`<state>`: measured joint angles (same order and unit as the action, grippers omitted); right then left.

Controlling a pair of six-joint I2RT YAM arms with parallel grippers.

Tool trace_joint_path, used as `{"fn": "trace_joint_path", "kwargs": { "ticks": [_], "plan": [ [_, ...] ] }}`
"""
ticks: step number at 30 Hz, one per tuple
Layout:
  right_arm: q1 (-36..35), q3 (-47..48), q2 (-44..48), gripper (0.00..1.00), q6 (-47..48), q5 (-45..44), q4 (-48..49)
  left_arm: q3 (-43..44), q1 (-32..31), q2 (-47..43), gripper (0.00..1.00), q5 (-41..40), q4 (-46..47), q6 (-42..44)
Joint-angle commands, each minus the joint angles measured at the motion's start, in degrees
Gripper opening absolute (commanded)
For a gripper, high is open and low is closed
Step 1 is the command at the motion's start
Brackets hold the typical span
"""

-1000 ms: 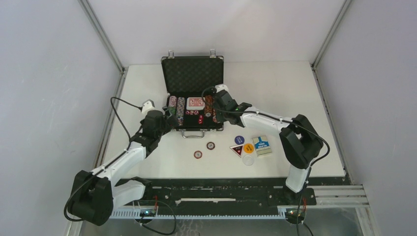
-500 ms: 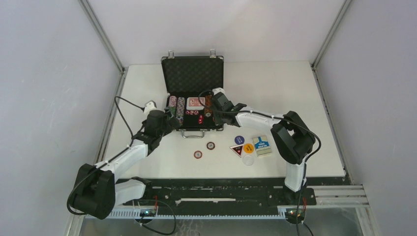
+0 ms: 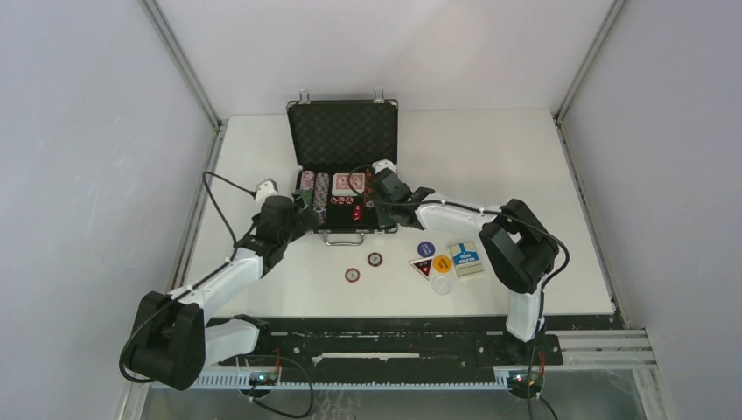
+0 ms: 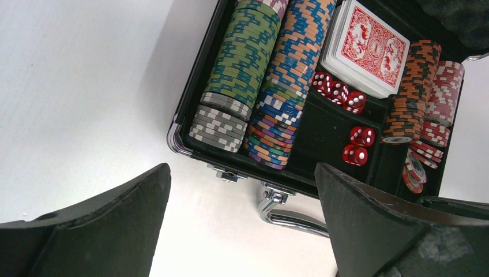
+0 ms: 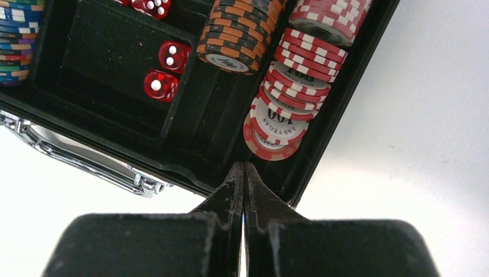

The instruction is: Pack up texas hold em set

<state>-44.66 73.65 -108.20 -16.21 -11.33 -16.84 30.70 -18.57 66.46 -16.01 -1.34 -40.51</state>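
Observation:
The black case (image 3: 341,131) stands open at the table's far middle, with rows of striped chips (image 4: 248,63), a red card deck (image 4: 366,49) and red dice (image 4: 339,92) inside. My left gripper (image 4: 242,173) hovers open, holding nothing, over the case's front left corner (image 4: 179,124), close to the metal handle (image 4: 288,216). My right gripper (image 5: 243,167) is shut and empty, its tip at the case's front right corner (image 5: 345,101), just before leaning red-and-white chips (image 5: 294,98). From above, the left gripper (image 3: 302,213) and right gripper (image 3: 386,214) flank the case front.
Two loose chips (image 3: 352,275) (image 3: 374,259) lie in front of the case. To their right sit a blue round button (image 3: 426,248), a red triangular one (image 3: 421,266), an orange one (image 3: 442,262), a pale disc (image 3: 442,283) and a blue deck (image 3: 465,259).
My right gripper has shifted a little down toward the case's front right corner, staying shut. The left arm edged slightly and stays open.

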Motion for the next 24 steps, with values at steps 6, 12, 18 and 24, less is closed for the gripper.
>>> {"fn": "trace_joint_path", "kwargs": {
  "ticks": [6, 12, 18, 24],
  "plan": [
    [0.0, -0.79, -1.66, 0.0, -1.0, -1.11, 1.63, 0.33, 0.52, -0.71, 0.99, 1.03, 2.4, 0.63],
    [0.38, -1.0, -2.27, 0.0, -1.28, -0.99, 1.37, 0.32, 0.55, -0.52, 0.99, 0.96, 2.49, 0.7],
    [1.04, -0.98, -3.38, 0.0, -1.69, -1.98, 1.98, 0.39, 0.57, -0.29, 0.99, 1.07, 2.49, 0.79],
    [4.0, -1.01, -3.81, 0.0, -3.44, -1.49, 3.3, 0.72, 0.55, 0.26, 0.99, 1.41, 2.49, 0.87]
  ]
}}
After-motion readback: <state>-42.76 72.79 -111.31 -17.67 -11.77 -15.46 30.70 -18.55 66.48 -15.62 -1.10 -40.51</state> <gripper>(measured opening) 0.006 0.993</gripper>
